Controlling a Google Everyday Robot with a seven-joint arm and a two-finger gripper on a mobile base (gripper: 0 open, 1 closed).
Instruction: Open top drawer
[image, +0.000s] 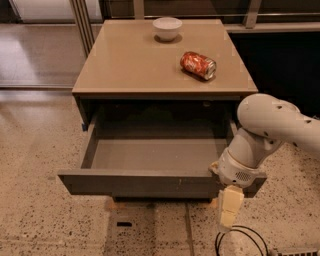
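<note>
- Top drawer (145, 182): stands open, extended toward 6 o'clock out of the cabinet (150, 67). Its dark grey flat front runs across the lower middle of the view. The grey bottom panel and side walls of the drawer box show behind the front.
- Gripper (229, 212): located at 4 o'clock from the centre of the view, at the right end of the drawer front. Its pale cream part points toward 6 o'clock and hangs below the lower edge of the front, over the floor.
- Gripper state: cannot be told from this view, whether spread or pressed together. Contact with the drawer front cannot be confirmed either.
- Arm (272, 127): white and rounded. It enters from the 3 o'clock edge and bends down to the wrist, which overlaps the right end of the drawer front.
- Cabinet top: tan and flat, directly above the drawer opening.
- White bowl (167, 27): upright at 12 o'clock on the cabinet top, near the back edge.
- Red soda can (198, 65): lies on its side at 3 o'clock from the centre of the top, well apart from the bowl, with its silver end toward 4 o'clock.
- Floor (40, 215): pale and speckled.
- Black cable (218, 242): loops on the floor at 5 o'clock, just below the gripper.
</note>
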